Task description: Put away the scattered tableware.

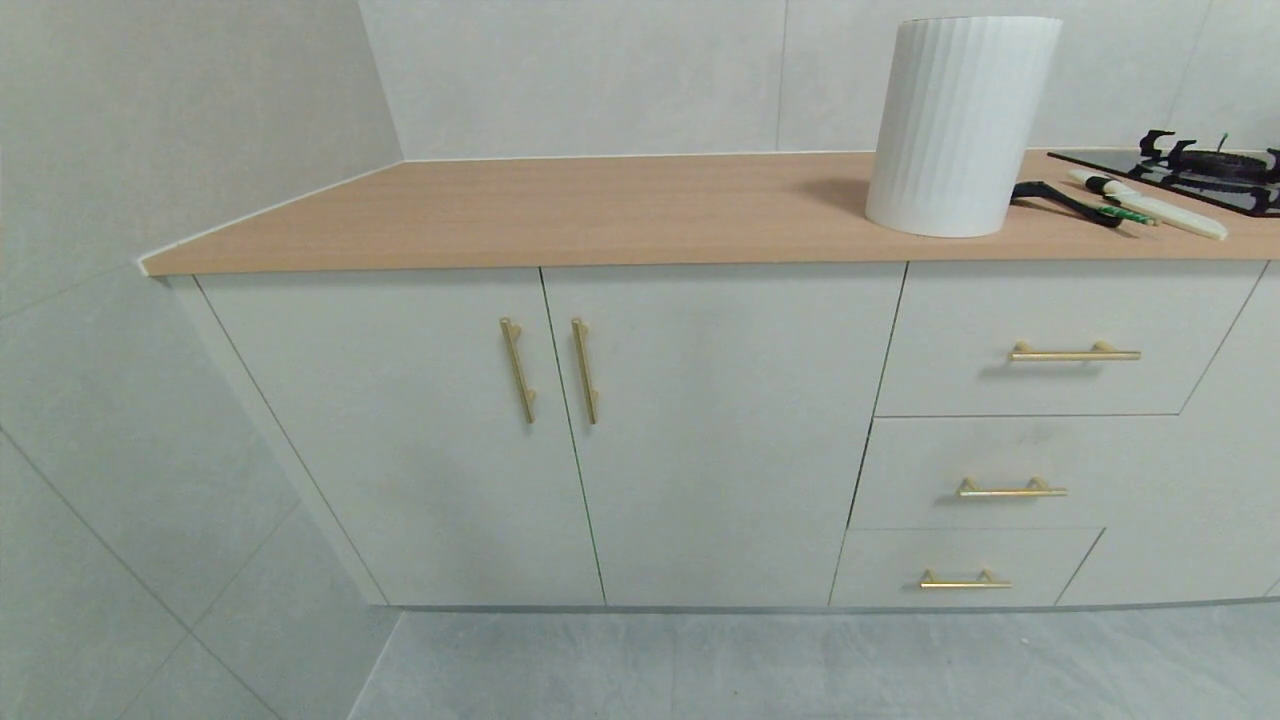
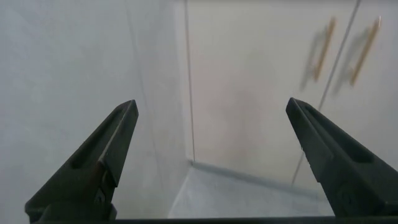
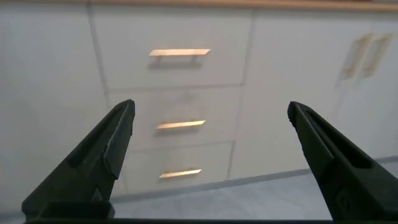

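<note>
Down low and nearest, grey floor tiles run up to the foot of a pale cabinet. Left gripper hangs with its dark fingers spread wide, nothing between them, facing the corner where the cabinet's left end meets the side wall. Right gripper, same story: fingers wide apart and empty, looking at the drawer stack.

On to the cabinet front. Two doors on the left, left door and right door, each with an upright gold handle, and the two handles sit just beside each other at the seam. Right of them come three drawers stacked: top drawer, middle drawer, bottom drawer, each with a horizontal gold bar. All of them are shut.

Up top, the wooden countertop stretches wide, its left end cut at an angle into the corner. Far right, a tall white ribbed container stands upright. Just right of it lies the tableware: a black-handled utensil, a green-handled utensil and a long cream utensil, close together on the wood; what kind each is, I can't tell. They lie between the container and a black hob at the far right edge. Behind everything, a pale tiled back wall.
</note>
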Motion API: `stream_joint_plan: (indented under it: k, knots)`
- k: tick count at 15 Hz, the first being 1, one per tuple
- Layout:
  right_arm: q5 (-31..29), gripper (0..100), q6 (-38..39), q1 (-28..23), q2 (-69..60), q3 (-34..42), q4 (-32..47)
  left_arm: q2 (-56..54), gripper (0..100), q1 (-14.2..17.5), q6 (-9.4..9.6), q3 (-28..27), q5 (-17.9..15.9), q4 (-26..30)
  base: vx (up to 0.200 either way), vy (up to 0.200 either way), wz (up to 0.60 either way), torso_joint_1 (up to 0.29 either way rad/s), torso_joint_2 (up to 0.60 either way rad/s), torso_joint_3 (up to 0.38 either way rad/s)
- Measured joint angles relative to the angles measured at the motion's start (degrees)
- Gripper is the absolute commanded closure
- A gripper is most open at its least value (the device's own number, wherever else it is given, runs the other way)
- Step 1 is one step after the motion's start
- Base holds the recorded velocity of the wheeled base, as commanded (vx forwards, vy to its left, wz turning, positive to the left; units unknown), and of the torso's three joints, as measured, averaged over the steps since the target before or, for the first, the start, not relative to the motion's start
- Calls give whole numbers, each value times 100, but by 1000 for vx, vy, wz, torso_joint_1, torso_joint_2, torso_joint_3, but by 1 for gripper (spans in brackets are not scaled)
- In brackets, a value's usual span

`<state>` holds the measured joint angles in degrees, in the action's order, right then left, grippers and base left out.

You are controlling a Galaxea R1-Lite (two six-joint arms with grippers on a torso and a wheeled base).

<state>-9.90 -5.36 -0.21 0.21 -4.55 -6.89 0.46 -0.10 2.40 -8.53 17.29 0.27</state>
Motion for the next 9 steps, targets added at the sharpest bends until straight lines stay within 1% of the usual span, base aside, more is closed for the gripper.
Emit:
stream_joint_plan:
  k: [1, 2, 3, 5, 6, 7, 8, 9]
  knots:
    - [233, 0, 140, 2, -13, 234, -26, -24, 0, 7, -11, 258, -29, -133, 0, 0, 0, 0, 0, 0]
    - [356, 0, 334, 2, -21, 345, 222, -35, 0, 12, -27, 512, -60, -236, 0, 0, 0, 0, 0, 0]
    - [495, 0, 428, 2, -26, 400, 453, -39, 0, 15, -63, 694, -196, -245, 0, 0, 0, 0, 0, 0]
    - [939, 0, 393, 2, -26, 422, 566, -46, 0, 15, -126, 809, -785, -236, 0, 0, 0, 0, 0, 0]
    - [1065, 0, 336, 7, -23, 425, 653, -46, 0, 17, -148, 833, -941, -232, 0, 0, 0, 0, 0, 0]
    - [1087, 0, 334, 23, -16, 433, 660, -46, 0, 20, -178, 840, -1280, -166, 0, 0, 0, 0, 0, 0]
    - [1091, 0, 400, 37, -21, 444, 662, -49, 0, 15, -197, 846, -1546, -60, 0, 0, 0, 0, 0, 0]
    - [1093, 0, 472, 37, -26, 447, 667, -49, 0, 15, -208, 848, -1576, -45, 0, 0, 0, 0, 0, 0]
